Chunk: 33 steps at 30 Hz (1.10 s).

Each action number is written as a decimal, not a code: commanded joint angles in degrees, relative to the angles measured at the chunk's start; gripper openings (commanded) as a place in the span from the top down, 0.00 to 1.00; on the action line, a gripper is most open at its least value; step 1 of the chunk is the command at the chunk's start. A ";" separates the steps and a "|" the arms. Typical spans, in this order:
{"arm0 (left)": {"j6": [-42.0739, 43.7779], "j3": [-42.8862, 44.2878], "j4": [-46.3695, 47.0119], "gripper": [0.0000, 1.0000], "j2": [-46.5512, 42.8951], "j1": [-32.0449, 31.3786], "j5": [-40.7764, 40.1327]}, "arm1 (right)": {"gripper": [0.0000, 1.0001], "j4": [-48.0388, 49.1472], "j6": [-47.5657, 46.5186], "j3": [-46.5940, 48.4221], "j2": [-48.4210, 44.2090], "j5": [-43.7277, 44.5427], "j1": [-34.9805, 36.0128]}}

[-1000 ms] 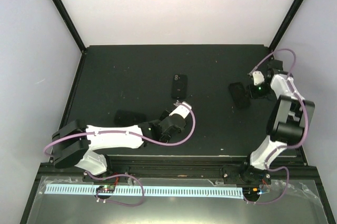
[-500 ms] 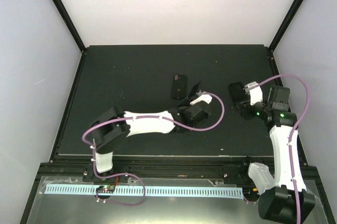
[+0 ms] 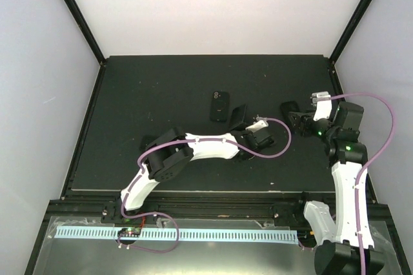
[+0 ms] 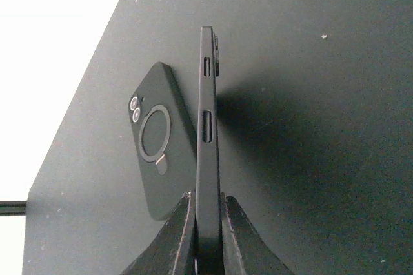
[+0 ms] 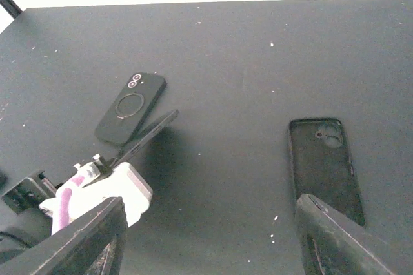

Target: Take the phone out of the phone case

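The left fingers (image 4: 175,239) are clenched on the bottom end of the phone (image 4: 206,146), which stands on its long edge, tilted, with side buttons and camera bump showing. No sleeve can be seen around it, so it looks bare. From above, it sits near the middle of the worktop (image 3: 161,81). Whether its lower edge touches the surface I cannot tell.

The empty case (image 5: 324,165) lies flat, inner face up, at about 3 o'clock from the phone and apart from it. The right fingers (image 5: 335,239) are spread wide above it, grasping nothing. A second case (image 5: 129,107), back up with a ring and two lenses, lies just beside the phone at about 10 o'clock. Whether it holds another handset is not visible.

By my reading, the separating is done and the putting-down is what remains. The next move likely calls for lowering the phone flat onto bare worktop between the two cases, overlapping neither, then releasing gently so it does not tip or slide.
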 commanded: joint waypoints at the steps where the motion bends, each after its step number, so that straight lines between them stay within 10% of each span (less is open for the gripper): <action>1: -1.88 2.97 -7.72 0.92 1.63 -0.42 -3.75 | 0.29 4.67 3.65 -1.47 -0.63 4.51 -0.08; 11: -4.45 2.47 -7.99 0.65 2.18 -0.41 4.04 | 0.31 7.41 3.13 -3.41 -3.03 10.26 -0.07; 23: -13.41 -4.79 -5.58 0.06 -12.72 4.57 21.68 | 0.30 6.79 1.31 -3.83 -6.04 12.30 -0.11; 33: -21.44 4.27 -13.65 0.01 -10.56 17.16 34.13 | 0.30 5.45 -0.95 -3.25 -5.73 11.96 -0.07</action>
